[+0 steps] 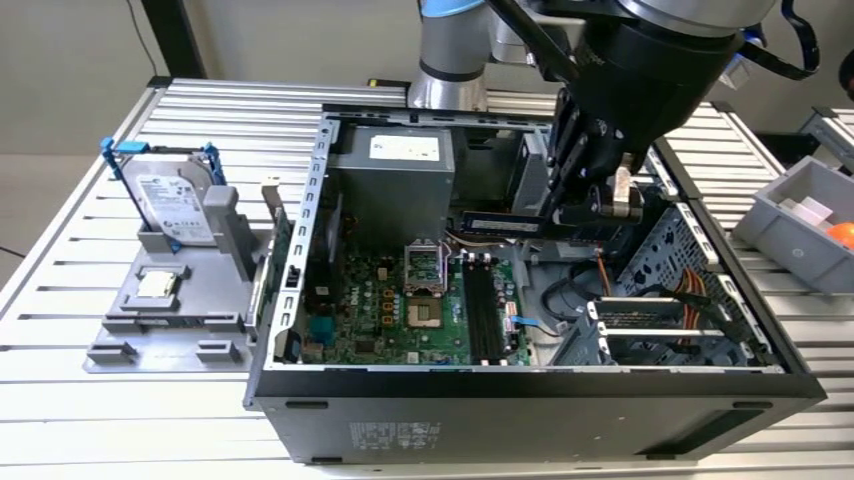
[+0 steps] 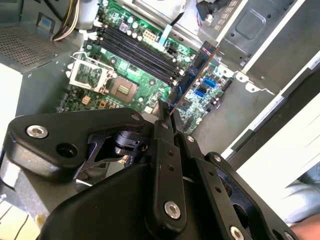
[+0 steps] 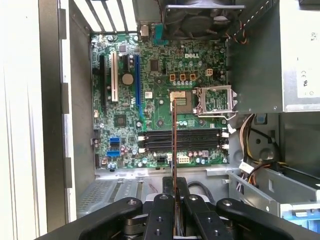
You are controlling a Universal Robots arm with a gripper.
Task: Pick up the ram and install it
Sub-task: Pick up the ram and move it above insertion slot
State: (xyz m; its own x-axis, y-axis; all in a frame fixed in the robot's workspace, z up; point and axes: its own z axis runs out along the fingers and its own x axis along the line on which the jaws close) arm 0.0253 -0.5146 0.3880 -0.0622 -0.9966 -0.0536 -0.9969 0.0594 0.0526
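The exterior view is showing a hard drive (image 1: 180, 205) outside the computer case (image 1: 534, 400); the first wrist view is looking straight down on the motherboard (image 3: 160, 100). The gripper (image 3: 174, 186) is pinching nearly shut on the middle of the ram (image 1: 497, 223), holding it seemingly above the memory slots (image 3: 185, 140). The arm is reaching down into the case.

The ram (image 1: 501, 224) is dark blue with black chips, the gripper (image 1: 587, 215) black, the motherboard (image 1: 400, 310) green with black slots, the drive (image 1: 180, 205) silver in a blue frame, the table (image 1: 134, 440) ribbed silver.
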